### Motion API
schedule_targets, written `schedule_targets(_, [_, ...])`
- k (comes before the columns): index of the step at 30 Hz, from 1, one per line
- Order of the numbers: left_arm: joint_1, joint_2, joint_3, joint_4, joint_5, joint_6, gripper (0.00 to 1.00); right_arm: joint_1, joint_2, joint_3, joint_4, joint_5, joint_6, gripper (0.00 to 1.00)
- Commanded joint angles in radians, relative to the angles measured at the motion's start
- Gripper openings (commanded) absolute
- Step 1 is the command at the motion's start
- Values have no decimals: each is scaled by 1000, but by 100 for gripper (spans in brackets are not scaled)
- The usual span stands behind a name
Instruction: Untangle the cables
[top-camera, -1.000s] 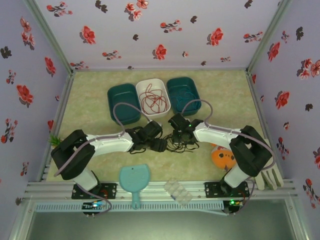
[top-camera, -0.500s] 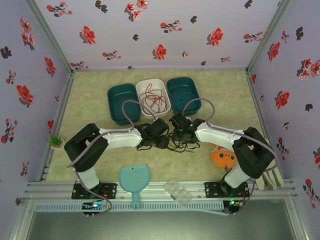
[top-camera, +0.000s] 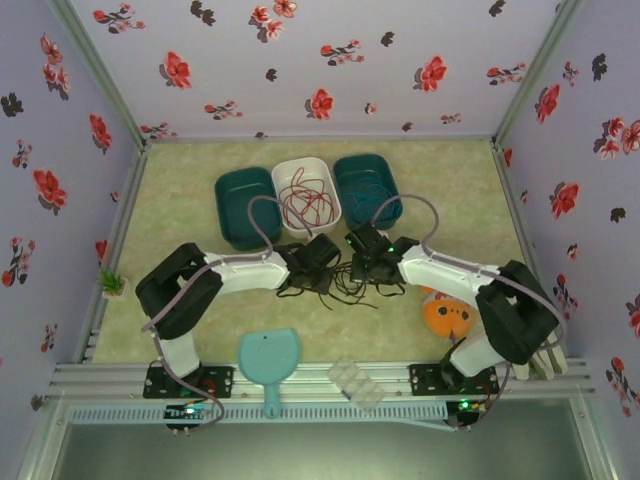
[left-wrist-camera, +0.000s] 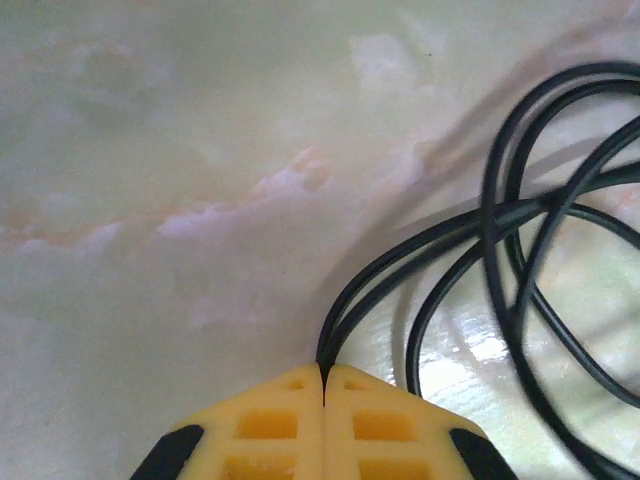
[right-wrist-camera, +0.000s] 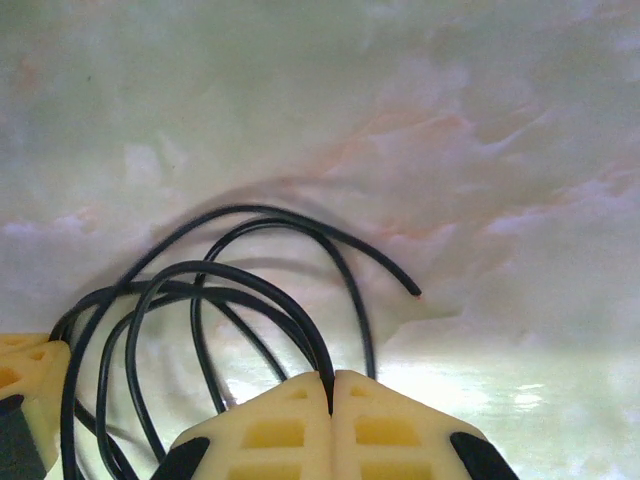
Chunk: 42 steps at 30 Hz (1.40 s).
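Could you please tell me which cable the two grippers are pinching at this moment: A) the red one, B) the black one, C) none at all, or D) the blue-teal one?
B: in each wrist view, strands of the black cable run straight into the closed tips of the left gripper and the right gripper.

The left bin (top-camera: 245, 205), middle bin (top-camera: 282, 175) and right bin (top-camera: 345, 175) are standing in a row at the back of the worktop (top-camera: 180, 200). A coiled cable (top-camera: 308, 200) is lying in the middle bin. A loose cable (left-wrist-camera: 490, 215) is lying before the bins, between the left gripper (left-wrist-camera: 323, 375) and right gripper (right-wrist-camera: 332, 380).
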Motion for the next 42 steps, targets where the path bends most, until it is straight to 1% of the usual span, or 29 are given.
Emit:
schedule_targets(1, [22, -18, -62, -50, -11, -27, 0, -42, -65, -41, -42, 57, 31, 0])
schedule_targets(10, [72, -80, -134, -69, -43, -43, 0, -127, -201, -93, -112, 116, 32, 0])
schedule_targets(19, [84, -115, -158, -82, -53, -45, 0, -192, -359, -99, -222, 189, 11, 0])
schedule_targets(21, [85, -125, -161, -85, -55, -43, 0, -198, -403, -78, -273, 218, -1, 0])
schedule_targets(23, [84, -136, -164, -90, -64, -43, 0, -200, -453, -39, -339, 297, -14, 0])
schedule_targets(26, [86, -138, -166, -96, -75, -42, 0, -206, -529, 22, -415, 373, -36, 0])
schedule_targets(29, [87, -131, -167, -99, -75, -47, 0, -212, -589, 88, -470, 425, -63, 0])
schedule_targets(33, [87, -126, -169, -98, -76, -53, 0, -215, -627, 186, -530, 488, -102, 0])
schedule_targets(37, [87, -129, -172, -97, -77, -55, 0, -214, -627, 279, -561, 529, -150, 0])
schedule_targets(38, [87, -132, -172, -96, -76, -56, 1, -214, -628, 295, -560, 529, -161, 0])
schedule_targets(39, [88, -134, -173, -96, -78, -56, 5, -214, -625, 309, -557, 527, -170, 0])
schedule_targets(42, [88, -146, -177, -96, -78, -60, 20, -214, -613, 341, -530, 496, -197, 0])
